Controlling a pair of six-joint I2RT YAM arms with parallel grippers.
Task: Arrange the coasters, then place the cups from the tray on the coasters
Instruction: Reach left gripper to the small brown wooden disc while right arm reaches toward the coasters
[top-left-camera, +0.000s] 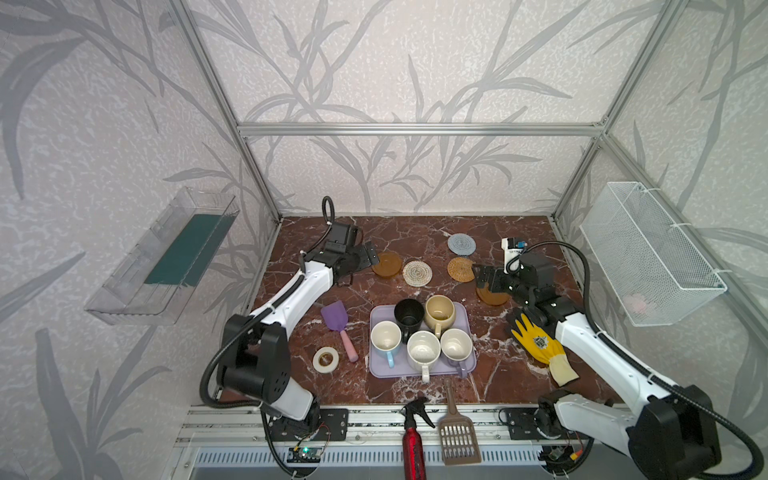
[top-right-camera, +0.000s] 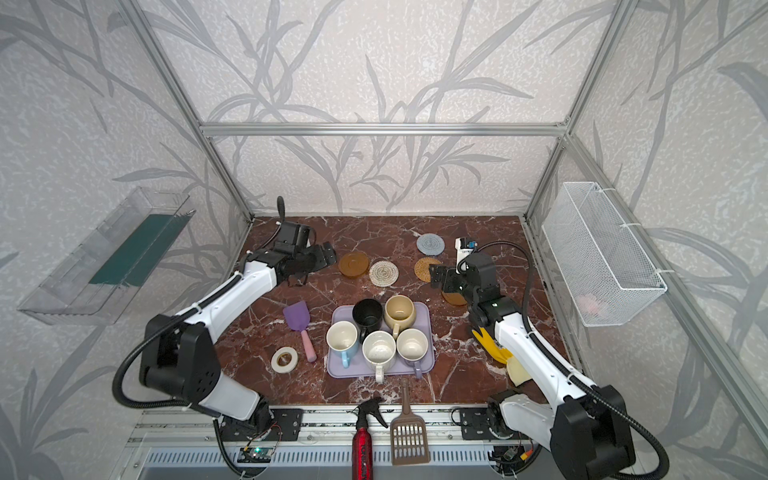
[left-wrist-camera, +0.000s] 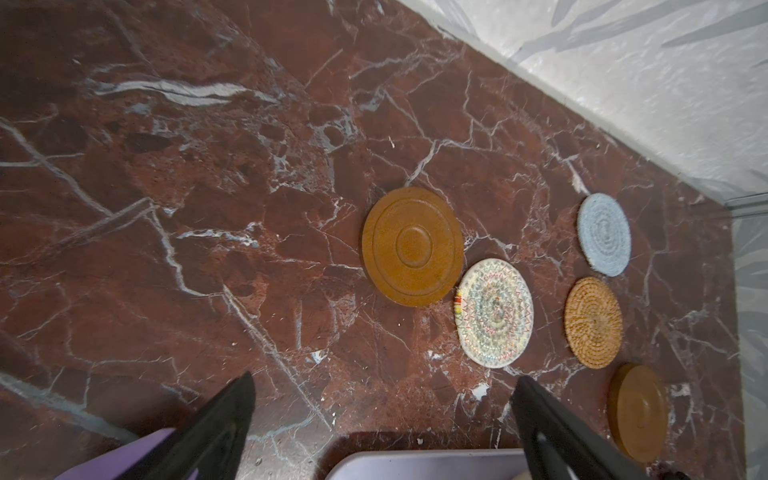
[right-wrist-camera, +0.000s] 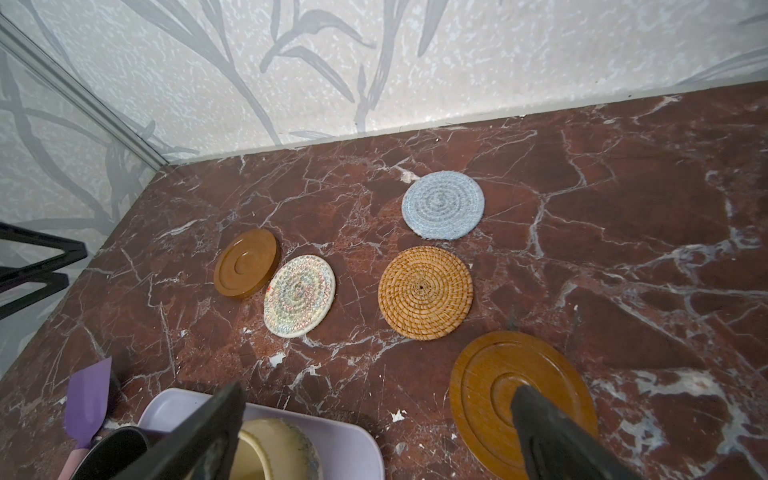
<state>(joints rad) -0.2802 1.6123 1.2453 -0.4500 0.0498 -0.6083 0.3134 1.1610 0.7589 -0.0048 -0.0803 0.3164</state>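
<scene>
Five coasters lie at the back of the marble table: a brown wooden one (top-left-camera: 387, 263), cream woven (top-left-camera: 417, 273), grey-blue (top-left-camera: 462, 244), tan rattan (top-left-camera: 461, 269) and a second brown wooden (right-wrist-camera: 490, 386). The lavender tray (top-left-camera: 419, 372) holds five cups: black (top-left-camera: 408, 316), beige (top-left-camera: 439, 311), light blue (top-left-camera: 385, 338), white (top-left-camera: 423, 351), lavender (top-left-camera: 456, 347). My left gripper (top-left-camera: 371, 258) hangs open just left of the first wooden coaster, nothing between its fingers (left-wrist-camera: 232, 415). My right gripper (top-left-camera: 482, 277) is open above the second wooden coaster, partly hiding it in both top views.
A purple scoop (top-left-camera: 336, 318) and a white tape roll (top-left-camera: 326, 359) lie left of the tray. A yellow glove (top-left-camera: 536, 343) lies under the right arm. At the front edge are a red spray bottle (top-left-camera: 411, 436) and a brown slotted scoop (top-left-camera: 457, 432). A wire basket (top-left-camera: 648, 253) hangs on the right wall.
</scene>
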